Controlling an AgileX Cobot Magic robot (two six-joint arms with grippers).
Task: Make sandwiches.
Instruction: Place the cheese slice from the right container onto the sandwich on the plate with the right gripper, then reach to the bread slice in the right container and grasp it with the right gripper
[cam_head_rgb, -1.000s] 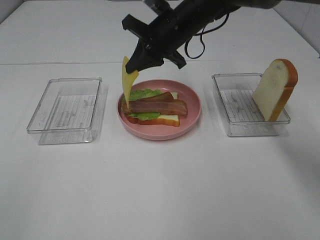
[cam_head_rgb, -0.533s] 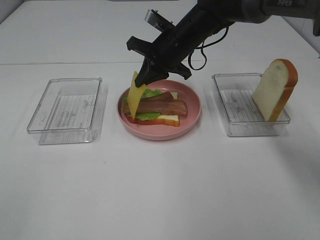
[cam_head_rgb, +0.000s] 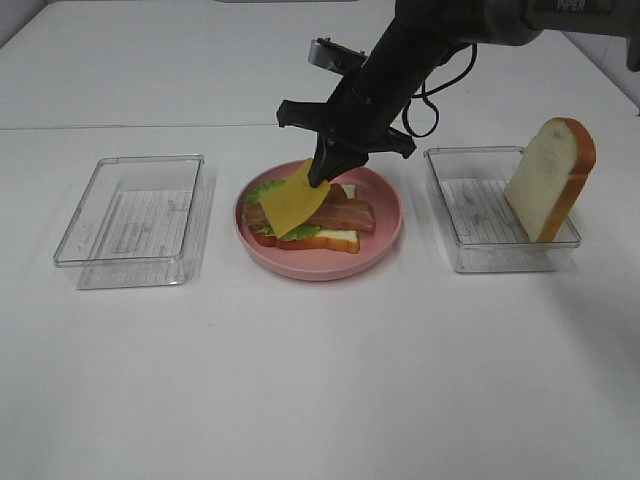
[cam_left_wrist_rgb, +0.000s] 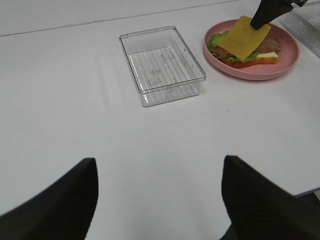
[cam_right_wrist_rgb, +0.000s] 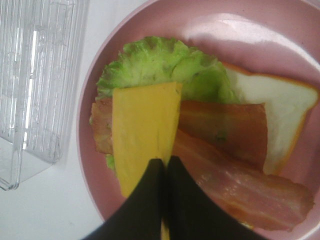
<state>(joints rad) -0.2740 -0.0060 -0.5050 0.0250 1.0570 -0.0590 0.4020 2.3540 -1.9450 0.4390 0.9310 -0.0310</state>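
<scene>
**Cheese slice held over the plate stack**

From my seat at the high camera, the near half of the tabletop is bare white. Past it, three carriers sit in a row across the middle: a clear tray toward the left edge, a pink plate at centre, a second clear tray toward the right edge.

On the plate I see the sandwich stack: a white bread slice with orange crust at the bottom, lettuce frilling out on the plate's left and far side, bacon strips lying across the top.

My right gripper reaches across from the far right, fingers pinched tight on one corner of a yellow cheese slice. The slice hangs tilted, its lower part over the lettuce and the left end of the bacon; I cannot tell whether it touches them.

In the right tray a second bread slice leans upright at the tray's far right corner.

My left gripper's fingers stand spread wide, holding nothing, above bare tabletop well short of the left tray.
</scene>
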